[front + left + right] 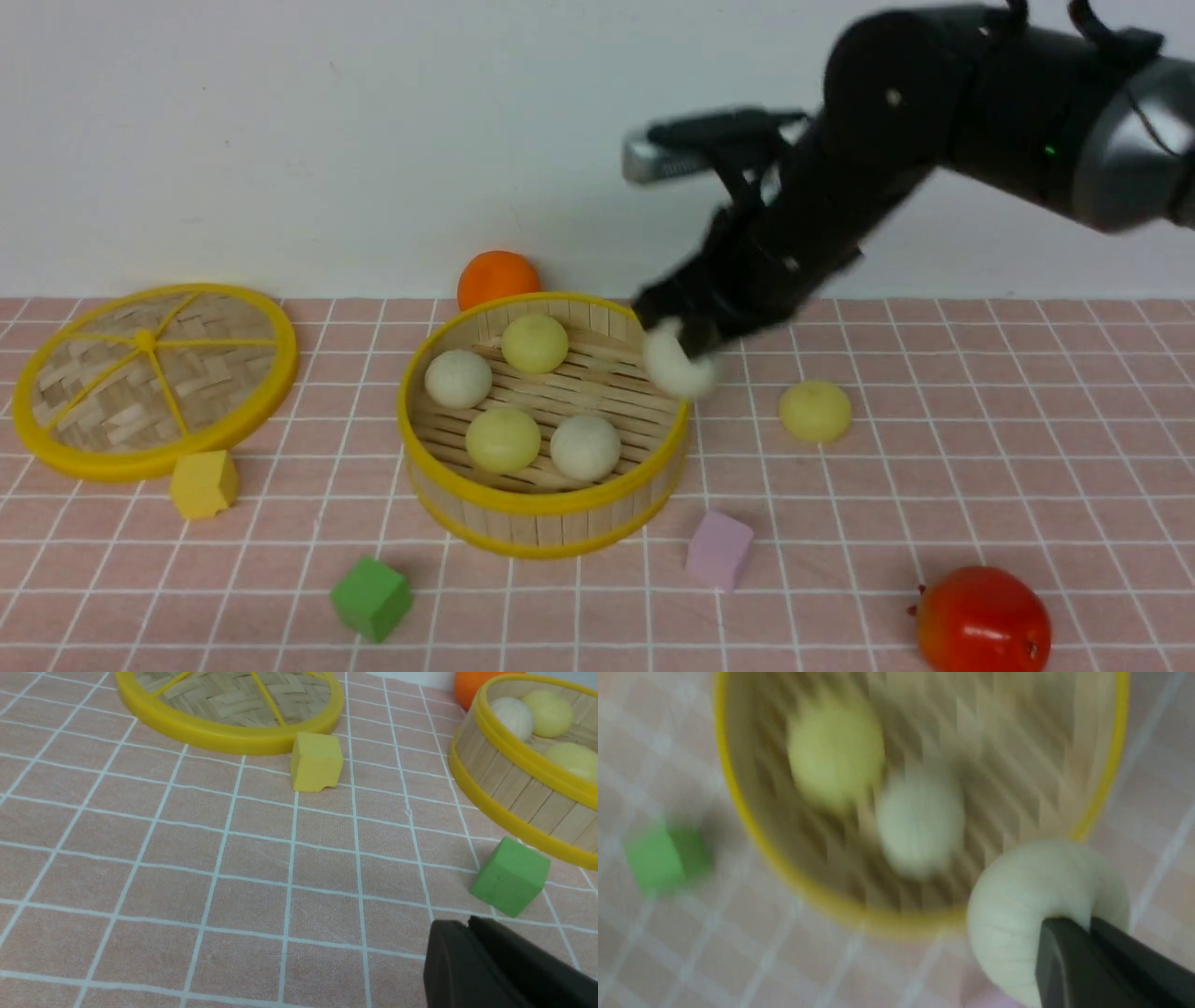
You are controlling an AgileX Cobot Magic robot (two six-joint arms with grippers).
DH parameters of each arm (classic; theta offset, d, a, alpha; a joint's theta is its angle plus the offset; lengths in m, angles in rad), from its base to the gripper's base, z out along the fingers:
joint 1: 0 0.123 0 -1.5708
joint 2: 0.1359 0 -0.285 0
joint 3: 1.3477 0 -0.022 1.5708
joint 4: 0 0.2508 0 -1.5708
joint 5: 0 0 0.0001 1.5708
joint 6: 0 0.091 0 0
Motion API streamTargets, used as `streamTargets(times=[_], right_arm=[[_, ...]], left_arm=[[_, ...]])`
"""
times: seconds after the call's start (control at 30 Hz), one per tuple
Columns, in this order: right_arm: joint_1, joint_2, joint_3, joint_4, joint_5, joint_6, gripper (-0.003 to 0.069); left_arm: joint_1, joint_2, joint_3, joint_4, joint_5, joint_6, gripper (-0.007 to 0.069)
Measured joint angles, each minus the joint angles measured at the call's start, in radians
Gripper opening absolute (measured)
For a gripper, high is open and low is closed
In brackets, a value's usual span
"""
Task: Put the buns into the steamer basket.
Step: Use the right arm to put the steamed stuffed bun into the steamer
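Buns, six in total. Four lie in the steamer basket (544, 504): two pale yellow buns (503, 440) and two off-white buns (585, 448). A third off-white bun (680, 360) is clamped in the right hand (693, 338), raised at the basket's right rim. A third pale yellow bun (815, 412) sits on the desk (840, 532), right of the basket.

Hands: right, fingers closed on its bun. Left hand (462, 925), fingertips together.

Other items: one woven lid (110, 383), left of the basket. Three blocks: yellow block (203, 484) by the lid's near edge, green block (372, 598) and lilac block (719, 551) on the near side of the basket. One orange ball (499, 278) behind the basket; one red fruit (982, 619) at near right.

Visibility: orange ball's lower part hidden by the basket. Red fruit cut off by the front view's bottom edge. Right arm (896, 112) blurred in the front view; its fingers merge with the held bun's upper side, and the bun's height over the rim cannot be judged. Right wrist view smeared; lilac block there mostly hidden behind the held bun. Left wrist view crops both lid and basket.
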Motion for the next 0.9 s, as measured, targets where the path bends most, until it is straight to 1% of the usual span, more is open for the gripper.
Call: streamTargets(times=[0.17, 0.33, 0.67, 0.9], right_arm=[[0.000, 0.147, -0.093, 0.022, -0.054, -0.006, 0.0019], [0.000, 0.234, -0.112, 0.026, -0.064, -0.011, 0.0019], [0.000, 0.246, -0.120, 0.005, -0.067, 0.024, 0.0019], [0.000, 0.246, -0.121, -0.006, -0.025, 0.036, 0.0019]], left_arm=[[0.000, 0.000, 0.000, 0.000, 0.000, 0.000, 0.0081], [0.000, 0.000, 0.000, 0.000, 0.000, 0.000, 0.0088], [0.000, 0.000, 0.000, 0.000, 0.000, 0.000, 0.0101], [0.000, 0.000, 0.000, 0.001, 0.000, 0.000, 0.0109]])
